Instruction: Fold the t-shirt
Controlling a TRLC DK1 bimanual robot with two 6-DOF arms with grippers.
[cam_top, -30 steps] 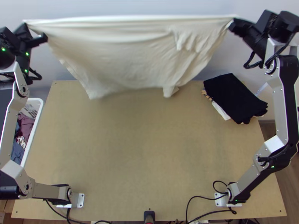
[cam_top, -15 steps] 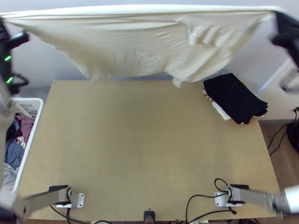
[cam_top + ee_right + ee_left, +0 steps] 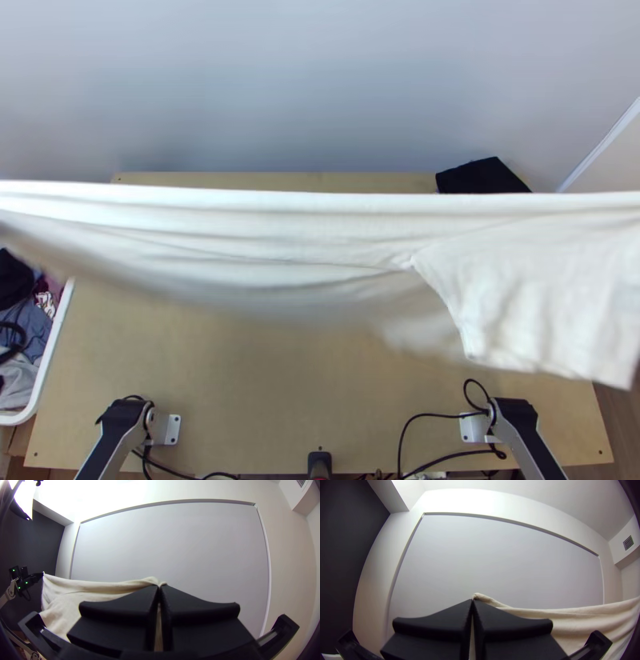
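Spanning the air above the worktop [image 3: 264,392] from left edge to right, the cream T-shirt [image 3: 320,232] hangs from left end effector [image 3: 472,600] and right end effector [image 3: 159,586], each pinched closed on cloth, presumably so tension and weight smooth creases.

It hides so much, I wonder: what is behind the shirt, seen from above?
The table and a black cloth show past the shirt; whatever lies directly behind it is covered.
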